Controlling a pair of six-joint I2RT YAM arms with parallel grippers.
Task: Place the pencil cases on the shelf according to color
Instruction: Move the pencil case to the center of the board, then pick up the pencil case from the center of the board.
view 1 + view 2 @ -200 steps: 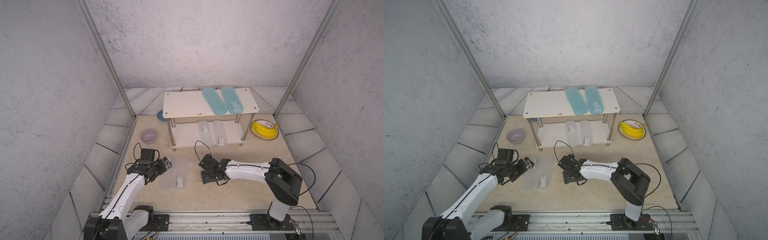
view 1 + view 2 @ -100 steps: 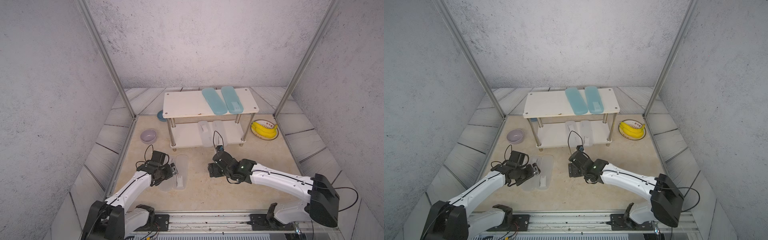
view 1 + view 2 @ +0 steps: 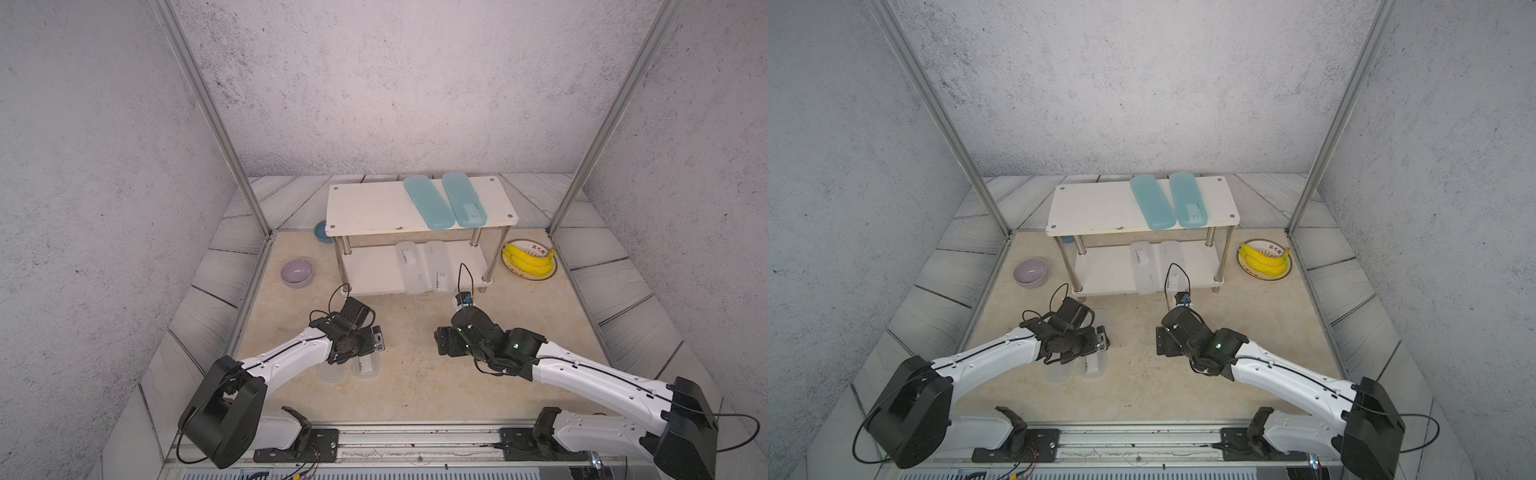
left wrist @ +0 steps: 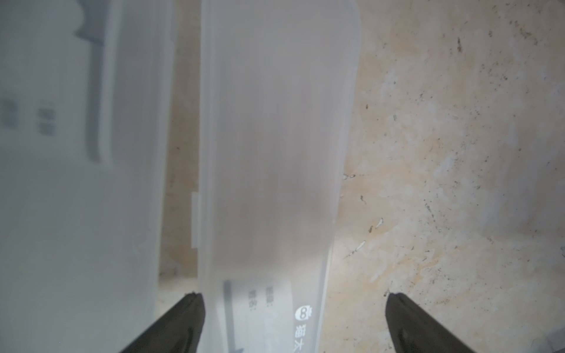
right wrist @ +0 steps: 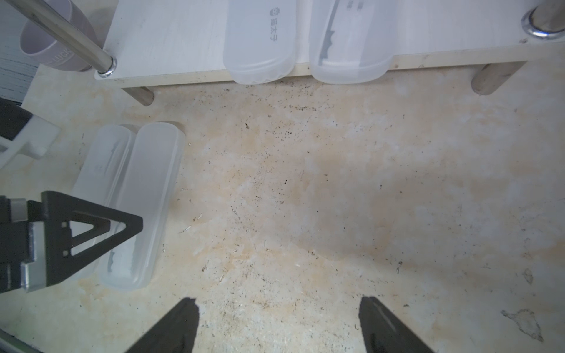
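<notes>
**Left gripper astride a frosted case; two left to shelve**

My left gripper (image 4: 293, 296) stands released, its fingers (image 4: 183, 321) either side of one frosted case (image 4: 275, 152) lying flat on the tabletop (image 3: 415, 386); one finger sits in the narrow gap to the second frosted case (image 4: 76, 214) just beside it, the other well clear; my right gripper (image 5: 278, 301) is spread too, over bare tabletop, grasping nothing. On the shelf (image 3: 374, 208) two teal cases (image 3: 428, 201) lie on the top board; two white cases (image 3: 409, 266) lie on the lower board, their ends overhanging its front edge. I judge the case light, thin-walled, smooth and likely slippery; stiff along its length but apt to flex if squeezed hard; I would take it across the narrow width near mid-length, low against the tabletop. The tabletop is beige, speckled, flat; grey walls (image 3: 104, 166) close in; a purple bowl (image 3: 296, 271) and bananas (image 3: 528, 259) sit off to the sides of the shelf.
</notes>
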